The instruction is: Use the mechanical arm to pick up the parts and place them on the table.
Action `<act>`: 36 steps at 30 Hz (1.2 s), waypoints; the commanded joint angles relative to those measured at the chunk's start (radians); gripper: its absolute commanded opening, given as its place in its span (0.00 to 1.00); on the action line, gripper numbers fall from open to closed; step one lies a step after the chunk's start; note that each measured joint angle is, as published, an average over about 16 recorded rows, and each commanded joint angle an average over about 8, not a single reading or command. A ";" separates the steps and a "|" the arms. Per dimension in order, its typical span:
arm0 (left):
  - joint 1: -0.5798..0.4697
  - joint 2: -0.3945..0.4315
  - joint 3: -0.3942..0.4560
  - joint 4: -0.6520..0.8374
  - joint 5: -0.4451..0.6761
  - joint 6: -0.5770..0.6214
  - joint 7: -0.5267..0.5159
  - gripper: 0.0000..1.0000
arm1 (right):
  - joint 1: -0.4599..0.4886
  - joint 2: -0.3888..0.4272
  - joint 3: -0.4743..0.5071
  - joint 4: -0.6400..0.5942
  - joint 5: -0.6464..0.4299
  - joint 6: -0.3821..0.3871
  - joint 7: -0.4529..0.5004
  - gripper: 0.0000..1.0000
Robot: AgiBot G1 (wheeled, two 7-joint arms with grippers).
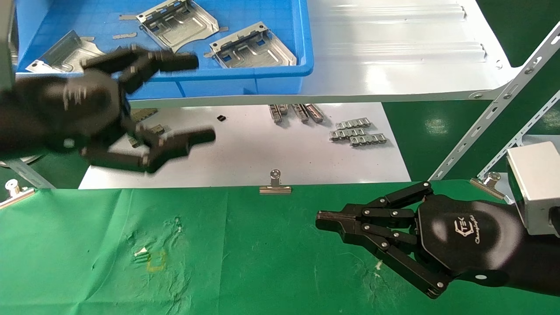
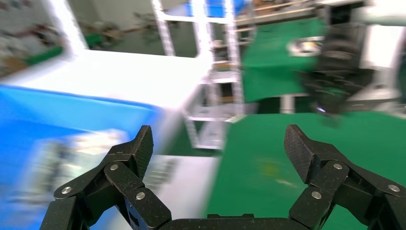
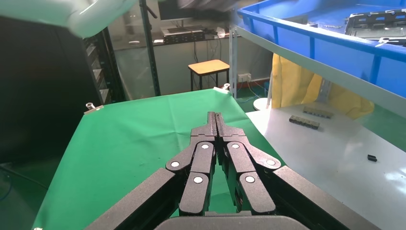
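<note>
The left gripper hangs in the air beyond the far left corner of the green-clothed surface, in front of the blue bin on the glossy white shelf. Its fingers are spread wide apart and hold nothing. Three stamped metal plates lie in the bin: one at its left end, just behind the gripper, one farther back, and one near the bin's front wall. On the white board below the shelf lie small grey linked strips. A binder clip grips the surface's far edge. The right gripper hangs high over the surface near its right edge, its fingers pressed together and empty.
</note>
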 commanded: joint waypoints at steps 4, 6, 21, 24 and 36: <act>-0.223 0.114 0.059 0.268 0.160 -0.089 0.048 1.00 | 0.000 0.000 0.000 0.000 0.000 0.000 0.000 0.00; -0.292 0.166 0.082 0.385 0.225 -0.175 0.070 1.00 | 0.000 0.000 0.000 0.000 0.000 0.000 0.000 0.00; -0.543 0.403 0.194 0.868 0.457 -0.504 0.114 0.00 | 0.000 0.000 0.000 0.000 0.000 0.000 0.000 0.75; -0.557 0.415 0.205 0.898 0.473 -0.521 0.110 0.00 | 0.000 0.000 0.000 0.000 0.000 0.000 0.000 1.00; -0.569 0.423 0.221 0.950 0.497 -0.588 0.097 0.00 | 0.000 0.000 0.000 0.000 0.000 0.000 0.000 1.00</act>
